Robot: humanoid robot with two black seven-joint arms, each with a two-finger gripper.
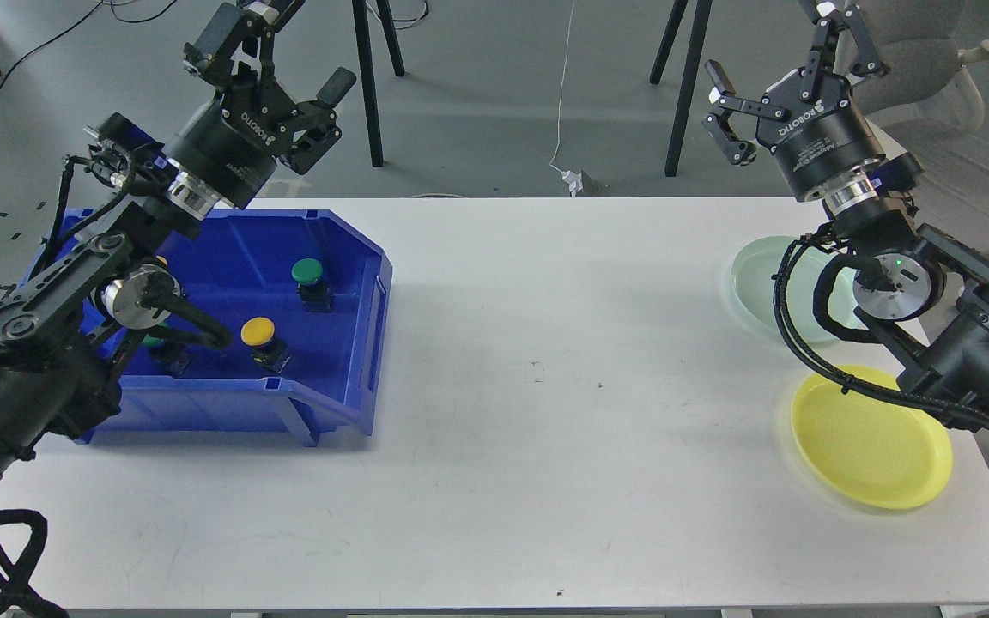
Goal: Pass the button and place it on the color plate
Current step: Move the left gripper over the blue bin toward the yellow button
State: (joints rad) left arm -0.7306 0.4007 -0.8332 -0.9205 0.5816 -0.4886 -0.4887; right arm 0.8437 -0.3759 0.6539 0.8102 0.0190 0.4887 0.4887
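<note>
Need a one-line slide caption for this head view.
Both grippers, left and right, open above table; buttons in blue bin, yellow plate empty.

One white rectangular table point(546, 386) fills most of the frame. At left on it sits one blue plastic open-fronted bin point(348, 283). Inside it two push buttons on dark bases show clearly: one green-capped button point(307, 272) and one yellow-capped button point(257, 330). Hints of more caps peek from behind the arm at far left, too hidden to count. At right lie two round plates: one pale green plate point(756, 279) and one yellow plate point(872, 442).
</note>
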